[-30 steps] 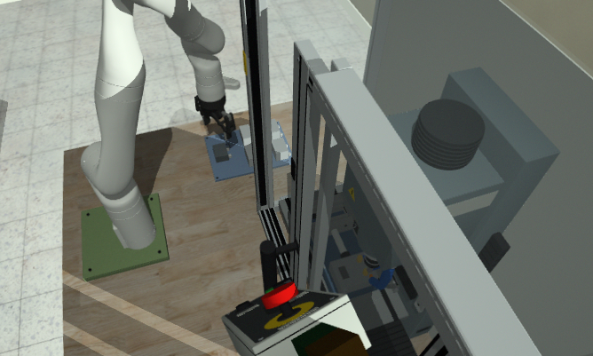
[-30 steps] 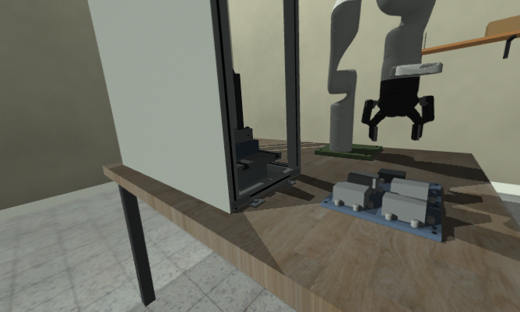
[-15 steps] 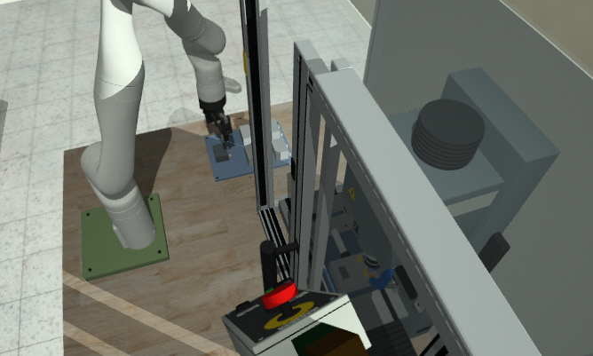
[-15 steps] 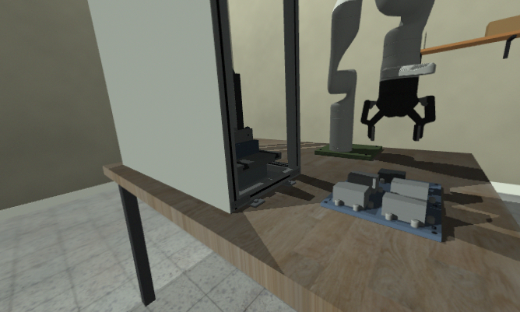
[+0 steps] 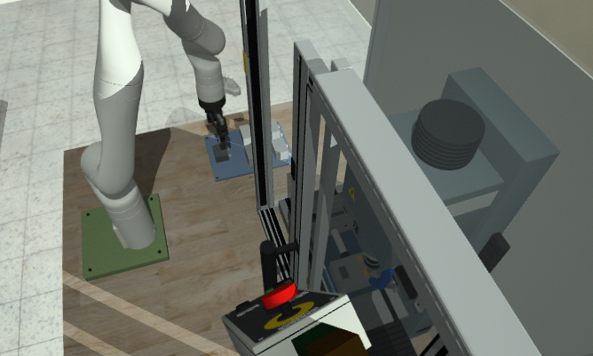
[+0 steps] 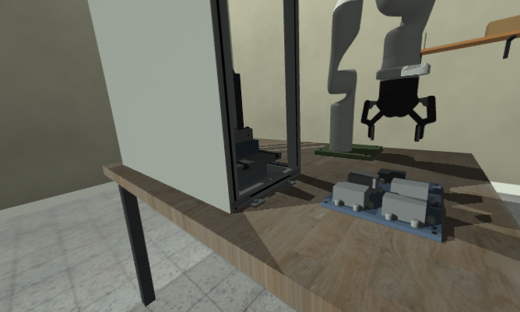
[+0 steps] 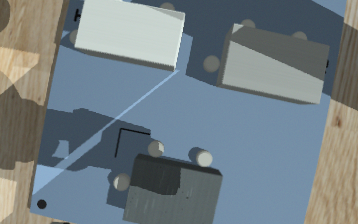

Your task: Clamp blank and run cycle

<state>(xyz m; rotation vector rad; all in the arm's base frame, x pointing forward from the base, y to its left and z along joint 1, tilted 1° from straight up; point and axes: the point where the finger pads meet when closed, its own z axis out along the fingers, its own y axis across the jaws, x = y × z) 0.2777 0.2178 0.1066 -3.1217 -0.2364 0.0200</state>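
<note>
A blue plate (image 6: 385,208) lies on the wooden table beside the machine's guard (image 6: 163,96). On it stand several light grey blanks, among them one (image 6: 352,194) at the near left and one (image 6: 405,207) at the near right. The dark setting master (image 6: 391,174) stands at the plate's far side. My gripper (image 6: 395,135) is open and empty, well above the plate and over the master. In the wrist view the master (image 7: 175,192) is at the bottom, with two blanks (image 7: 130,32) (image 7: 275,62) at the top. From the top view my gripper (image 5: 220,136) hangs just above the master (image 5: 220,154).
The guard's end facing the plate stands open (image 6: 261,103), with the vise (image 6: 253,158) inside. A tall black door frame (image 5: 257,96) rises between the plate and the guard. The control column with a red button (image 5: 279,296) is at the guard's other end. My green base plate (image 5: 124,238) is on the table.
</note>
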